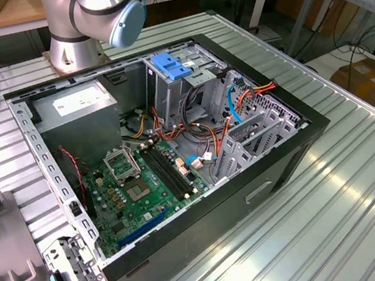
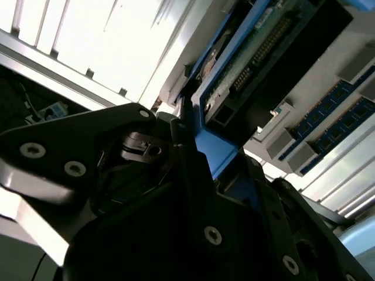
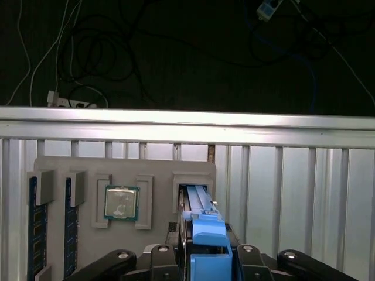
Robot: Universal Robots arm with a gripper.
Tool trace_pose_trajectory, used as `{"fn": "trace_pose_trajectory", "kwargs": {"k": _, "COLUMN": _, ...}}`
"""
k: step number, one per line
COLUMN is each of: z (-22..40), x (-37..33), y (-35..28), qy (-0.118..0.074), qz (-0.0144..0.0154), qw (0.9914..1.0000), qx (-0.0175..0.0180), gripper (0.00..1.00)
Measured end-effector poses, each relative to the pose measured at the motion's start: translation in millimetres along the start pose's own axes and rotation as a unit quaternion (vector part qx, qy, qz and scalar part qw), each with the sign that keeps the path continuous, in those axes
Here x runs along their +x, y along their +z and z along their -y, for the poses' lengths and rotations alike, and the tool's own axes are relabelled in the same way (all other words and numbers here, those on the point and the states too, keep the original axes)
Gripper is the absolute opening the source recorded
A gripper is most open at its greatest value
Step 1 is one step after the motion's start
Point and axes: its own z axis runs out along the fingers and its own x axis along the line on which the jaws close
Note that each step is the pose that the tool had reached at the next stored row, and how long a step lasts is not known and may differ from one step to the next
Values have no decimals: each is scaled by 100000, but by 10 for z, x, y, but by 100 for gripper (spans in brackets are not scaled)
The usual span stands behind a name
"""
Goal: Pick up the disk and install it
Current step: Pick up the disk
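1. In both wrist views the disk [image 3: 196, 202] is seen standing edge-on between the fingers [image 3: 245, 260] of the gripper [image 3: 206, 234], which have not yet closed on its blue side rails.
2. In the first wrist view the far end of the disk is seen inside a rectangular pocket of a grey holder tray [image 3: 58, 167]. Whether it rests on the pocket floor or has been raised cannot be told.
3. The other pockets of the tray are occupied as follows: a square processor chip [image 3: 121, 203] lies flat in the pocket beside the disk, and two blue memory modules [image 3: 35, 228] stand in slots at the far side of the chip from the disk.
4. The tray is carried on a ribbed aluminium bench [image 3: 281, 193].
5. In the second wrist view the connector end of the disk [image 2: 258, 52] is shown above the gripper [image 2: 193, 146], with the blue rail lying beside one finger.
6. In the exterior view an open computer case [image 1: 265, 185] lies on its side on the bench [image 1: 328, 232], with the arm [image 1: 94, 13] standing behind it.
7. Inside the case are seen:
   - a green motherboard [image 1: 145, 189] on the floor
   - a grey power supply box [image 1: 76, 104] in the far corner towards the exterior view's left
   - a metal drive cage [image 1: 257, 133] towards the exterior view's right
   - a blue latch [image 1: 173, 66] on top of a bay at the back
   - coloured cables [image 1: 204, 134] running between them.
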Motion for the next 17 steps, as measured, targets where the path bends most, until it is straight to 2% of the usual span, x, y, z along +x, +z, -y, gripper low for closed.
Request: {"fn": "trace_pose_trajectory", "kwargs": {"k": 17, "z": 0, "x": 0, "y": 0, "qy": -1, "qz": 6, "qw": 100000, "qx": 40, "gripper": 37}}
